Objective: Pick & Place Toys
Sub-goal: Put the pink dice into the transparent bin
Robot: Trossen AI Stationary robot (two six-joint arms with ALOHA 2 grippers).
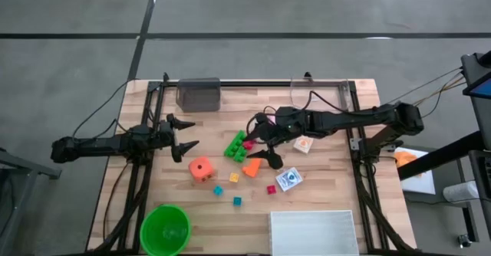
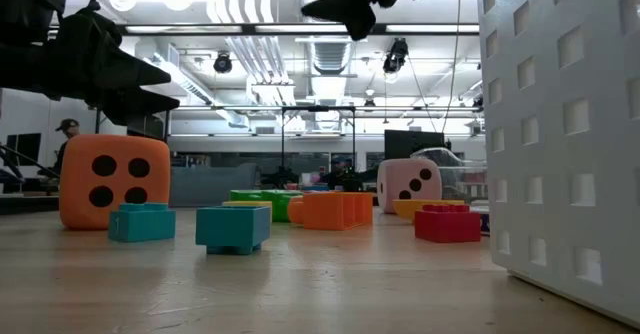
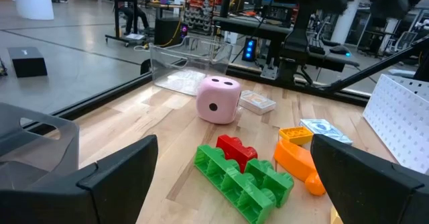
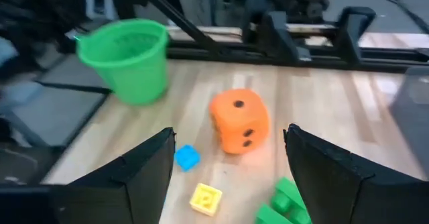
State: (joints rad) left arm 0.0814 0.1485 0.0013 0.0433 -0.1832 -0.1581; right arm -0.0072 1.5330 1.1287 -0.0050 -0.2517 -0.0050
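Matt wood table [image 1: 330, 195]; glossy plastic green bowl [image 1: 165, 229].

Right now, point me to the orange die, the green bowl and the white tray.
orange die [image 1: 202, 169], high view, centre of its top face
green bowl [image 1: 165, 229], high view, inside wall near the middle
white tray [image 1: 313, 232], high view, middle of its floor

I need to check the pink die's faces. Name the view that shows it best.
The left wrist view: the pink die sits unobstructed with several faces showing. In the low view it is distant behind other toys. I cannot find it in the high view or the right wrist view.
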